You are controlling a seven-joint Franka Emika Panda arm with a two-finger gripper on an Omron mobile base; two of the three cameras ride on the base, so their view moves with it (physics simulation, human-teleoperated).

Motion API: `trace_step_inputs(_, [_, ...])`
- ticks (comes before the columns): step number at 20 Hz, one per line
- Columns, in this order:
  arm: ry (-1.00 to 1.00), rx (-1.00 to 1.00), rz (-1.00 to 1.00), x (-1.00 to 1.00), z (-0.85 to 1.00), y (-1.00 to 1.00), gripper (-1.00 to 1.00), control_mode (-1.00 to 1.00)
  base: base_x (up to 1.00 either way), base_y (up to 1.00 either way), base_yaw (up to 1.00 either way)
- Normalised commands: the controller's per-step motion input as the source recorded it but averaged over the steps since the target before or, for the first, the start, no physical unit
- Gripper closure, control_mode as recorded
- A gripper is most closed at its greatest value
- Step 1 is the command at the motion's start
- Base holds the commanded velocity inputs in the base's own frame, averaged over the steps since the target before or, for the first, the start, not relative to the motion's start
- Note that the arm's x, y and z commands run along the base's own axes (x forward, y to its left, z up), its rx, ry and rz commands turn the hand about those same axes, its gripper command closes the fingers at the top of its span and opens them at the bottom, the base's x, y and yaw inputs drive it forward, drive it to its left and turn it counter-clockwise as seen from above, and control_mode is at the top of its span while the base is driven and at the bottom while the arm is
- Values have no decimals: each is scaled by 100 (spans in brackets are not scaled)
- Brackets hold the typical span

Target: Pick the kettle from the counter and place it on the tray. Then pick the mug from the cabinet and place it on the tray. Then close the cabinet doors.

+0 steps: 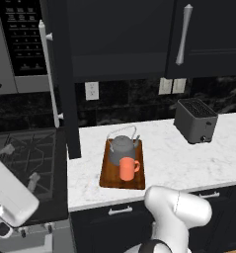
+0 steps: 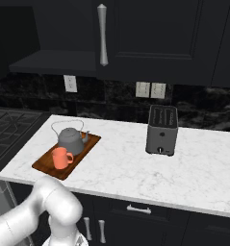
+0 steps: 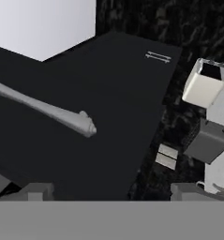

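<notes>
White marble counter (image 1: 188,158), tray (image 1: 109,177) at 9 o'clock of toaster (image 1: 195,120), kettle (image 1: 122,147) and orange mug (image 1: 127,168) on tray, left cabinet door (image 1: 62,74) swung open, gripper (image 3: 111,193) jaws spread wide, empty, facing door handle (image 3: 48,110).

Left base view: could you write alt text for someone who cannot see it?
A squat dark grey metal kettle and a small orange mug sit on a reddish-brown wooden tray on a white marble-look counter. A boxy grey toaster stands to the right; a dark navy cabinet door hangs open to the left.
</notes>
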Motion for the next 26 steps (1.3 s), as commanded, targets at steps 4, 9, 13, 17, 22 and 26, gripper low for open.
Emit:
trace_step_inputs(4, [0,1,-18,89,-9,10,-100,-100,0,0,0])
trace_step_inputs(9, [0,0,-15,97,-8,0,-100,-100,0,0,0])
trace_step_inputs(13, [0,2,-13,84,0,0,-100,-100,0,0,0])
trace_step_inputs(17, [-4,5,-10,72,0,-8,-100,-100,0,0,0])
trace_step_inputs(22, [-16,5,-11,57,0,-33,-100,-100,0,0,0])
trace_step_inputs(26, [-24,7,-8,44,10,-42,-100,-100,0,0,0])
